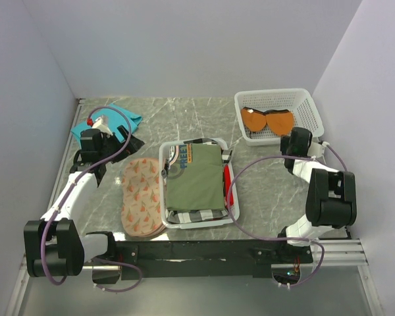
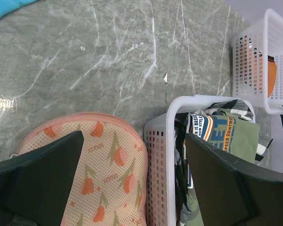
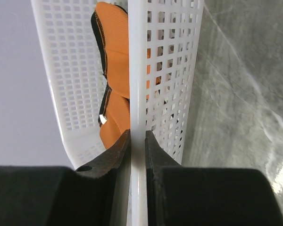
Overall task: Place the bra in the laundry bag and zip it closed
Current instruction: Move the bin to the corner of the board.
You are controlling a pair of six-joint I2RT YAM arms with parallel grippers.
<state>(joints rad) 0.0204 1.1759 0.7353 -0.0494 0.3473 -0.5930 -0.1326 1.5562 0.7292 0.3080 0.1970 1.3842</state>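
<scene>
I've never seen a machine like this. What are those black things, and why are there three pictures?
They are two robot arms with pinchers. One picture looks down from above; the other two come from cameras on the wrists. The right gripper pinches the rim of a white basket holding an orange bra. The left gripper is wide open over a pink laundry bag, holding nothing. Between them sits another basket of folded clothes. A teal cloth lies at the back of the table.
</scene>
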